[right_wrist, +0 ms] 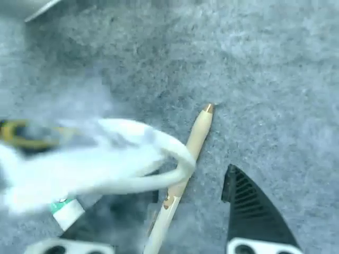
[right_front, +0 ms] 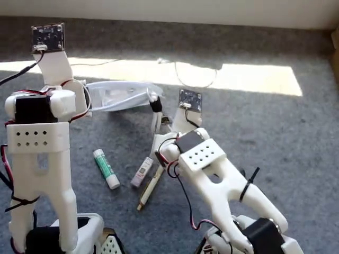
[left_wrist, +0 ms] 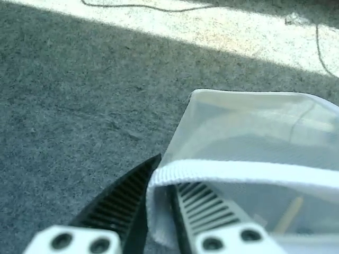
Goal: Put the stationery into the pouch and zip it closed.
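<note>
Pouch rim (white mesh) sits pinched in the left jaws, with right jaws spread above the pen.

Grey carpet all over, a bright strip of sunlight across it, pale wall along the far edge.

High view: we look down from above and behind the arms onto the carpet. Only the right wrist view sits close to the floor. The left shares the pouch with the high view, and the right, apparently, the pen.
</note>
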